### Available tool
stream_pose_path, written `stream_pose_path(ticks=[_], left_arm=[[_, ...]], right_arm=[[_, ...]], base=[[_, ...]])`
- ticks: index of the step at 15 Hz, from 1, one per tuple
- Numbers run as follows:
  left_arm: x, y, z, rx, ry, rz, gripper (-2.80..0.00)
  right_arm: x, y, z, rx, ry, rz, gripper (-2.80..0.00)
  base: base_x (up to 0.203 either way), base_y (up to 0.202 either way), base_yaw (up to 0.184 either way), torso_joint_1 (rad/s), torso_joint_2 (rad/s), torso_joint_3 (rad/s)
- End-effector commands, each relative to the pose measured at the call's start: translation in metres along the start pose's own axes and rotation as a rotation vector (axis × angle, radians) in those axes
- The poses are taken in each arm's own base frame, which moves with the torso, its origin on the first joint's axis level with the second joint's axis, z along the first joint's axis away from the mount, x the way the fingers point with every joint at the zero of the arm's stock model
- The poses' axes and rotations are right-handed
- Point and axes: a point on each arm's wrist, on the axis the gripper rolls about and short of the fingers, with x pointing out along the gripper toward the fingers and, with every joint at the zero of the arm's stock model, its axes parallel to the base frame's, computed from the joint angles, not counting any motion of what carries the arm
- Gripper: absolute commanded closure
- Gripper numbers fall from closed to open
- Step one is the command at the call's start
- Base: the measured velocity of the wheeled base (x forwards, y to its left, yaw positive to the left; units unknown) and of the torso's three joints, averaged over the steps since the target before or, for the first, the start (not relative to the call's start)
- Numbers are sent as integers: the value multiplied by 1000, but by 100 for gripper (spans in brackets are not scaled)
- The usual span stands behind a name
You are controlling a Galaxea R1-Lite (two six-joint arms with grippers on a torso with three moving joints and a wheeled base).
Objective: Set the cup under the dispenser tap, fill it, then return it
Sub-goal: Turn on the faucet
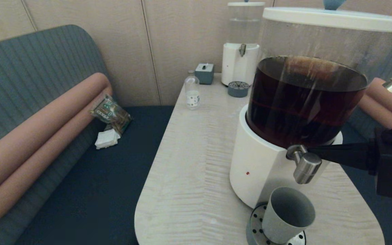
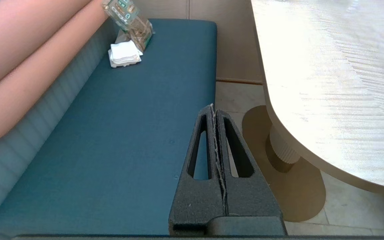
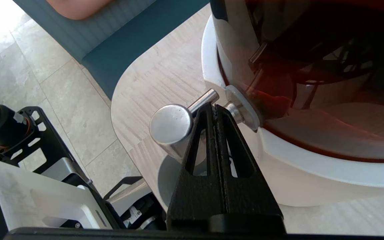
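Observation:
The grey-green cup stands on the perforated drip tray directly below the dispenser tap; its inside shows plain grey. The tap juts from the big dispenser, which has a white base and dark brown liquid. My right gripper reaches in from the right, shut with nothing between its fingers. In the right wrist view the right gripper rests its tips against the thin steel stem just behind the tap knob. A part of the cup shows beneath. My left gripper is shut and empty, parked over the bench.
The pale wooden table carries a small clear bottle, a grey box and a smaller dispenser with clear liquid at the back. A snack packet and napkins lie on the blue bench to the left.

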Motion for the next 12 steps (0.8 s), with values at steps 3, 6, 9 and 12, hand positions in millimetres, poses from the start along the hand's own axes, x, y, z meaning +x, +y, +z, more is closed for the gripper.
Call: stream_pose_path(ticks=[3, 6, 9, 12], left_arm=[[0, 0, 0, -1, 1, 0, 0], [0, 0, 0, -1, 2, 1, 0], [0, 0, 0, -1, 2, 3, 0], [0, 0, 0, -1, 2, 1, 0]], right_arm=[[2, 2, -2, -6, -3, 16, 0], [3, 3, -2, -15, -12, 26, 0], [3, 5, -1, -19, -16, 49, 0], [3, 7, -1, -23, -18, 71, 0]], base=[[0, 0, 0, 0, 0, 0], [0, 0, 0, 0, 0, 0], [0, 0, 0, 0, 0, 0], [0, 0, 0, 0, 0, 0]])
